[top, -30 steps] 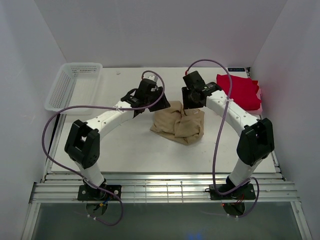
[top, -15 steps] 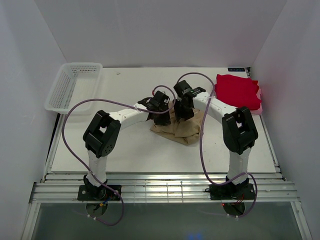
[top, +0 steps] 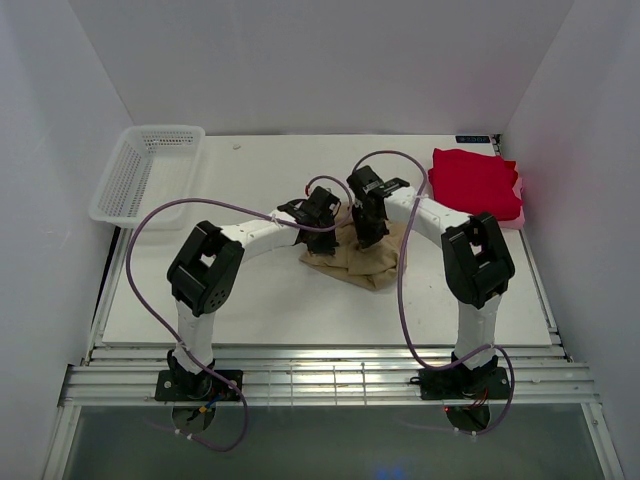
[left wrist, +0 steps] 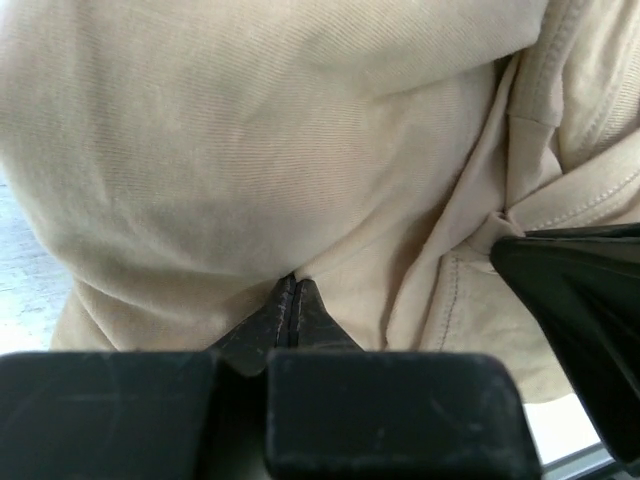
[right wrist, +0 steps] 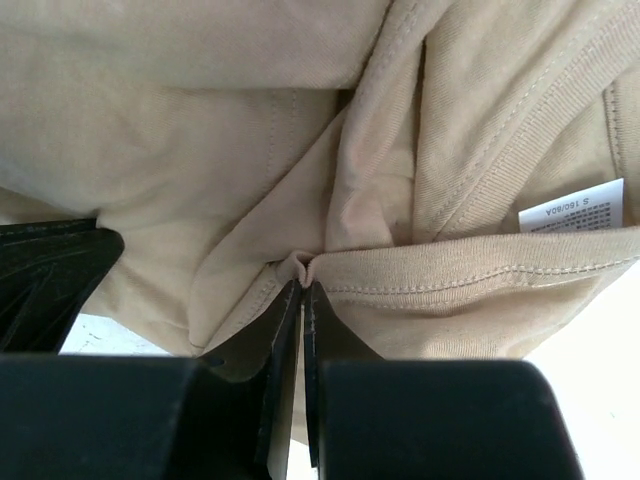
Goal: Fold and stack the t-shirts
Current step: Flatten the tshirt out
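The tan-beige t-shirt point(top: 362, 258) lies crumpled at the table's middle. My left gripper point(top: 322, 222) is down on its left part and my right gripper point(top: 368, 226) near its middle, close together. The left wrist view shows the left gripper point(left wrist: 292, 281) shut, pinching a fold of the tan t-shirt point(left wrist: 250, 140). From the right wrist, the right gripper point(right wrist: 303, 272) is shut on a pinch of the tan t-shirt point(right wrist: 230, 180) beside the ribbed collar point(right wrist: 470, 272) and its white label point(right wrist: 570, 208). The bright red t-shirt point(top: 478, 183) lies folded at the back right.
A white mesh basket point(top: 140, 170) stands at the back left corner of the table point(top: 230, 300). White walls close in the left, back and right sides. The other arm's dark finger point(left wrist: 585, 300) shows at the right edge of the left wrist view.
Both arms came down from above the table onto the tan t-shirt, and both grippers went from open to shut on its cloth. The red t-shirt has not moved.
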Controlling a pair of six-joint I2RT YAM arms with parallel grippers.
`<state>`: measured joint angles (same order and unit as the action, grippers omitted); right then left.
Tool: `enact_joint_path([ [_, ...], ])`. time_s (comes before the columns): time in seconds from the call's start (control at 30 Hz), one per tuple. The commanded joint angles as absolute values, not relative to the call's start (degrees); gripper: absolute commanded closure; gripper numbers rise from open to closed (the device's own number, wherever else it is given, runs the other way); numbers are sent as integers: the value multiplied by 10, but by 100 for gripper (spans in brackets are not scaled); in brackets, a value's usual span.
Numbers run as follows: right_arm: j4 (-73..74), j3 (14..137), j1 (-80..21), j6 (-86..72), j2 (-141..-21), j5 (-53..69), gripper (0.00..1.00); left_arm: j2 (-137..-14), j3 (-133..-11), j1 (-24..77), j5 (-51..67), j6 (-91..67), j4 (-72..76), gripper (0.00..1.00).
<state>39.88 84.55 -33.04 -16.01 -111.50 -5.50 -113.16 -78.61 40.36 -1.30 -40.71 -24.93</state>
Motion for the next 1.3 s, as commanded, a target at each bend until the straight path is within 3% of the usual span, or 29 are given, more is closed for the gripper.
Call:
enact_joint_path([
  [0.0,413,879,-333,-153,-1099,-67,92,-1115,-785,406,-46,-396,-255,100],
  [0.47,578,1148,-287,-105,-1061,-209,92,-872,-777,276,-148,-377,-339,100],
  [0.67,601,1040,-275,-124,-966,-263,92,-738,-707,270,-211,-416,-381,100],
  [1.03,613,827,-276,-188,-886,-245,92,-698,-520,269,-142,-482,-471,100],
  [1.13,634,809,-277,-205,-890,-255,92,-694,-521,270,-152,-482,-482,85],
  [1.17,639,809,-277,-207,-897,-261,91,-695,-526,270,-156,-479,-485,75],
  [1.2,654,813,-277,-212,-903,-266,89,-700,-545,270,-166,-476,-488,70],
  [1.27,657,833,-282,-210,-911,-279,73,-707,-569,270,-171,-469,-487,57],
])
